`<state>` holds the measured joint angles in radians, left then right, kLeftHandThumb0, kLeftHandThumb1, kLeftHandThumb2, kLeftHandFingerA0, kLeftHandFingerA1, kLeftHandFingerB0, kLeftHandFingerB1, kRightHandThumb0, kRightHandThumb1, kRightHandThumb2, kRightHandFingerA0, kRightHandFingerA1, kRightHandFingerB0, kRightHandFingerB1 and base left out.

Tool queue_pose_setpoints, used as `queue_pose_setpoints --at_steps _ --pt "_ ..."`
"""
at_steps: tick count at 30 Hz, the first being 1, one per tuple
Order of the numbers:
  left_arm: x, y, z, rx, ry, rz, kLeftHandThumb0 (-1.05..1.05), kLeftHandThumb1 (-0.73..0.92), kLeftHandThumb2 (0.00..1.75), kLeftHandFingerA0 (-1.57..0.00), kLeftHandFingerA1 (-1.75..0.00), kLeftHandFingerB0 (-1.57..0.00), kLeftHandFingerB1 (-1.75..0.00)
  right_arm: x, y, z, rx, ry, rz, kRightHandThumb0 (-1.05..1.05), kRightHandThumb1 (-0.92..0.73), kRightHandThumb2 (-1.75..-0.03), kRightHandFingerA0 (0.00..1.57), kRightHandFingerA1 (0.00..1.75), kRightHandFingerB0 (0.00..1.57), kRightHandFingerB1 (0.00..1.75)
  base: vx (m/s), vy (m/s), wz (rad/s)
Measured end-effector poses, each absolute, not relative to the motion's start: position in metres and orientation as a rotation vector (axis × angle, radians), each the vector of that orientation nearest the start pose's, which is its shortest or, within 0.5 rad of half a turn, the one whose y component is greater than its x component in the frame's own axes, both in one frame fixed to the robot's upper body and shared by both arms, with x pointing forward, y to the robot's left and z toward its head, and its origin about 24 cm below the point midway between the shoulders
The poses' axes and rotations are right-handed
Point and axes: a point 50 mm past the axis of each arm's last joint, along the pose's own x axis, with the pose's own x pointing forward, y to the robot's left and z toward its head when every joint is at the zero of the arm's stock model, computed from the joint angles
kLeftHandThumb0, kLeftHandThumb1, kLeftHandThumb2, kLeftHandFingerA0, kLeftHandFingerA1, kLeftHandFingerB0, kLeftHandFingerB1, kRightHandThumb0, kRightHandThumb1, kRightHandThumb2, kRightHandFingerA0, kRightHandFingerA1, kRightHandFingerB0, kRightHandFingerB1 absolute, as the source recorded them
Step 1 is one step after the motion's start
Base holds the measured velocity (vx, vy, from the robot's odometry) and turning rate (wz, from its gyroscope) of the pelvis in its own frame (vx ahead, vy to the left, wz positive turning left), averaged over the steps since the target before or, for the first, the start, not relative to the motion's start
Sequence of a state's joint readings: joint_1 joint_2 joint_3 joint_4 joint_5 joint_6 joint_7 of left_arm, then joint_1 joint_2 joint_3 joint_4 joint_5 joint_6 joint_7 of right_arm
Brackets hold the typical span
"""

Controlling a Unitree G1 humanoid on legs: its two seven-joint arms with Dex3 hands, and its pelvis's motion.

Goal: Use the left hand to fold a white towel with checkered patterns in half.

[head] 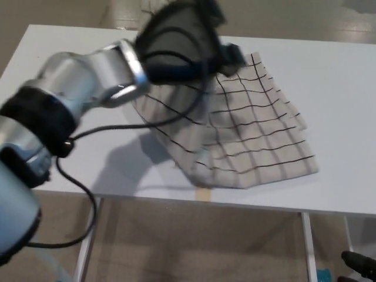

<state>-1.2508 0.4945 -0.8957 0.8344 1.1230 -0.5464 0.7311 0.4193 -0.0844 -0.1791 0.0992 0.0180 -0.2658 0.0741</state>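
Observation:
A white towel with a black check pattern (252, 138) lies on the white table (341, 88), right of centre. Its left part is lifted off the table and doubled over toward the right. My left hand (188, 41), black and blurred, hangs above the towel's upper left area, slightly open at the raised edge of the cloth. The silver left forearm (88, 79) reaches in from the lower left. The fingers are apart and no longer pinch the cloth. The tip of my right hand shows at the lower right edge.
A black cable (117, 126) loops down from the left arm over the table's front edge. A strip of tan tape (203, 192) sits on the table's front edge below the towel. White table legs (307, 247) stand over a beige floor.

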Motion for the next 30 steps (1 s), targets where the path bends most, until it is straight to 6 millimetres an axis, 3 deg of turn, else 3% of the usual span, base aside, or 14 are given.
queue_pose_setpoints --at_steps 1,4,5,6,7,8,9,10,11,14,15,30 --pt "0.363 0.047 0.206 1.677 -1.457 -0.440 -0.31 0.48 0.56 -0.95 -1.70 -1.03 -0.61 0.140 -0.227 -0.029 -0.122 0.234 -0.198 -0.29 -0.69 -0.60 0.58 0.53 0.62 0.51 0.00 0.000 0.00" --pt "0.358 0.033 0.204 1.650 -1.490 -0.475 -0.32 0.48 0.56 -0.94 -1.71 -1.03 -0.61 0.141 -0.226 -0.029 -0.125 0.232 -0.202 -0.28 -0.67 -0.60 0.58 0.53 0.63 0.51 0.00 0.000 0.00" --pt "0.358 0.033 0.204 1.650 -1.490 -0.475 -0.33 0.49 0.58 -0.96 -1.59 -0.98 -0.60 0.141 -0.226 -0.029 -0.125 0.232 -0.202 -0.30 -0.67 -0.60 0.60 0.52 0.62 0.51 0.00 0.000 0.00" --pt "0.355 0.027 0.202 1.640 -1.501 -0.491 -0.36 0.51 0.56 -0.93 -1.26 -0.83 -0.50 0.141 -0.226 -0.028 -0.126 0.231 -0.203 -0.31 -0.67 -0.59 0.60 0.52 0.63 0.51 0.00 0.000 0.00" --pt "0.353 0.022 0.200 1.631 -1.507 -0.506 -0.36 0.51 0.56 -0.93 -1.26 -0.83 -0.50 0.141 -0.226 -0.028 -0.128 0.229 -0.204 -0.31 -0.67 -0.59 0.60 0.52 0.63 0.51 0.00 0.000 0.00" --pt "0.351 0.016 0.195 1.620 -1.503 -0.532 -0.62 0.45 0.79 -0.38 -0.52 -0.34 -0.45 0.141 -0.225 -0.027 -0.132 0.227 -0.205 -0.31 -0.67 -0.59 0.58 0.49 0.64 0.51 0.00 0.000 0.00" --pt "0.350 0.012 0.189 1.619 -1.487 -0.560 -0.36 0.28 0.89 -0.01 -0.51 0.00 -0.48 0.142 -0.225 -0.027 -0.136 0.225 -0.203 -0.31 -0.67 -0.59 0.58 0.49 0.64 0.51 0.00 0.000 0.00" --pt "0.350 0.012 0.189 1.619 -1.487 -0.560 -0.36 0.28 0.89 -0.01 -0.51 0.00 -0.48 0.142 -0.225 -0.027 -0.136 0.225 -0.203 -0.31 -0.67 -0.59 0.58 0.49 0.64 0.51 0.00 0.000 0.00" --pt "0.349 0.010 0.187 1.622 -1.479 -0.572 -0.84 0.49 0.87 0.00 0.00 0.00 -0.12 0.142 -0.225 -0.027 -0.138 0.225 -0.203 -0.31 -0.67 -0.59 0.58 0.49 0.64 0.51 0.00 0.000 0.00" --pt "0.347 0.003 0.182 1.644 -1.448 -0.607 -0.86 0.47 0.86 0.00 0.00 0.00 -0.13 0.143 -0.224 -0.027 -0.142 0.223 -0.200 -0.31 -0.66 -0.60 0.57 0.49 0.64 0.52 0.00 0.000 0.00" --pt "0.346 0.001 0.180 1.654 -1.434 -0.622 -0.92 0.55 0.61 0.00 0.00 0.00 -0.21 0.143 -0.224 -0.026 -0.143 0.222 -0.199 -0.32 -0.66 -0.60 0.57 0.49 0.64 0.52 0.00 0.000 0.00" --pt "0.331 -0.037 0.146 1.703 -1.264 -0.811 -0.98 0.62 0.62 0.00 0.00 0.00 -0.22 0.149 -0.223 -0.023 -0.144 0.201 -0.192 -0.30 -0.67 -0.60 0.59 0.54 0.64 0.52 0.00 0.000 0.00"
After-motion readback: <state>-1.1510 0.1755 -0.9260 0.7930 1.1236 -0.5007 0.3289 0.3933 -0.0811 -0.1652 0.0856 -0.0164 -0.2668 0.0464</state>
